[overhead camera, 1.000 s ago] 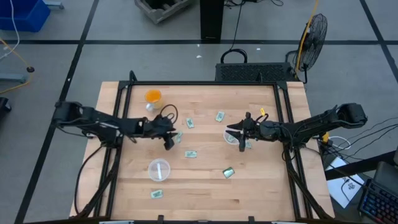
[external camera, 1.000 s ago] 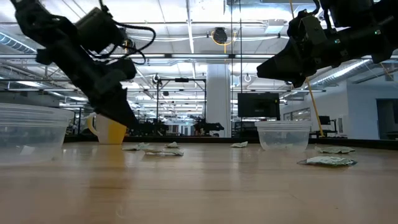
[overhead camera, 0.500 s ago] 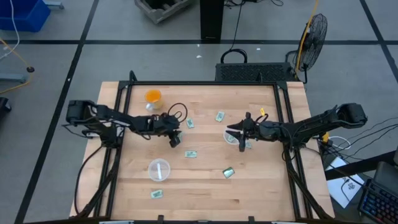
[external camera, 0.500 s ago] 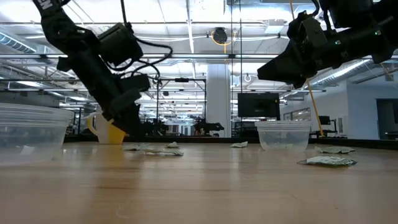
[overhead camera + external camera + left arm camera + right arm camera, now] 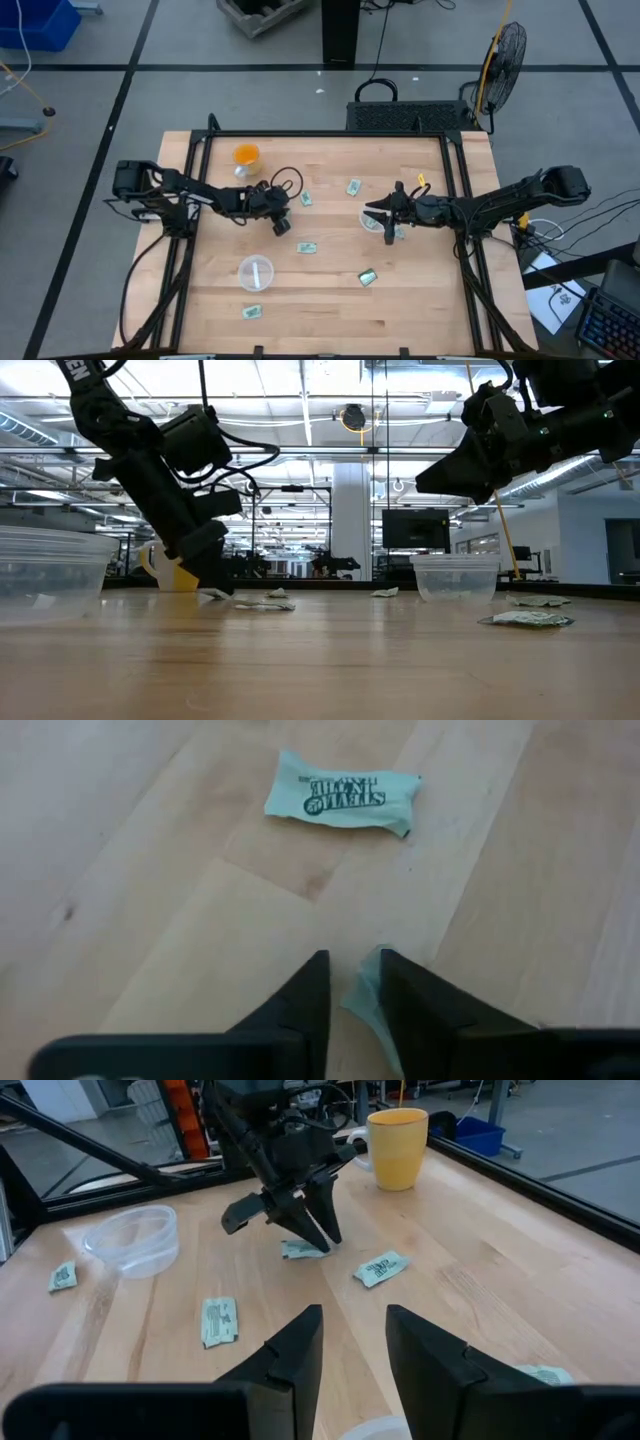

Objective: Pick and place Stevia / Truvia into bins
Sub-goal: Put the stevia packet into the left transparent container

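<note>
From above, I see my left claw (image 5: 281, 226) down on the wooden desk (image 5: 330, 300) near one clear bin (image 5: 255, 272), and the right claw (image 5: 388, 226) over the other bin (image 5: 371, 220). The left wrist view shows its fingers pinching a pale green packet (image 5: 362, 1005), another packet (image 5: 342, 793) beyond. Right wrist: fingers apart, empty.
</note>
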You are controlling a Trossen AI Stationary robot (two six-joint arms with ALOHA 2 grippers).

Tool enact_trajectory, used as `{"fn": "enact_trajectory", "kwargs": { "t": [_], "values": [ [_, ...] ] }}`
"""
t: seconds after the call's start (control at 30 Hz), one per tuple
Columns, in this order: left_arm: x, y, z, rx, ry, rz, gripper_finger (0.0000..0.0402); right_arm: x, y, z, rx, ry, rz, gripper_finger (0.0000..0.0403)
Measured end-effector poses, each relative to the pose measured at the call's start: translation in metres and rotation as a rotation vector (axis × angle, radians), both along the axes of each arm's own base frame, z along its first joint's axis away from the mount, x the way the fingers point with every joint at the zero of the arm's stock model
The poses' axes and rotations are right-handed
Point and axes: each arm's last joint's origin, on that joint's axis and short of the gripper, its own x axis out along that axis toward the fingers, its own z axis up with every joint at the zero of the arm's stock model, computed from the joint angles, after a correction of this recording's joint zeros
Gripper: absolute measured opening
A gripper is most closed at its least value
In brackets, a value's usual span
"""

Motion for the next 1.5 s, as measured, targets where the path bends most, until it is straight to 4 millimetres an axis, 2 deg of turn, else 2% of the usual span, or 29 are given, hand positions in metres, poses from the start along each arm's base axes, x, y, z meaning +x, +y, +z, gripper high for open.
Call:
{"fn": "enact_trajectory", "kwargs": {
  "t": [0.17,0.3,0.43,0.53,0.77,0.9,1.03,1.17,1.27,1.5],
  "values": [
    [0.0,-0.001,0.0,0.0,-0.003,-0.002,0.0009,0.0,0.0,0.0,0.0,0.001,0.0,0.0105],
    [0.003,-0.007,0.006,0.007,-0.05,-0.03,0.001,0.0,0.0,0.0,0.0,0.005,0.0,0.0105],
    [0.005,-0.019,0.023,0.01,-0.115,-0.08,0.0005,0.0,0.0,-0.001,-0.001,0.009,0.0,0.0105],
    [0.006,-0.034,0.046,0.005,-0.199,-0.142,0.0006,-0.001,0.0,-0.002,-0.001,0.021,0.0,0.0105],
    [-0.02,-0.084,0.101,-0.064,-0.271,-0.308,0.0005,-0.001,0.0,-0.005,0.0,0.048,-0.001,0.0105],
    [-0.038,-0.115,0.113,-0.179,-0.321,-0.37,0.0005,-0.002,0.0,-0.005,0.0,0.055,0.001,0.0105],
    [-0.052,-0.143,0.104,-0.201,-0.274,-0.367,0.0003,-0.002,0.0,-0.006,-0.001,0.065,0.001,0.0105],
    [-0.058,-0.161,0.084,-0.147,-0.2,-0.312,0.0007,-0.002,0.0,-0.006,-0.001,0.065,0.001,0.0105],
    [-0.06,-0.168,0.071,-0.123,-0.145,-0.28,0.0004,-0.002,0.0,-0.006,0.0,0.06,0.001,0.0105],
    [-0.058,-0.173,0.049,-0.185,-0.041,-0.204,0.0011,-0.001,0.0,-0.005,0.001,0.05,0.001,0.0105]
  ]
}}
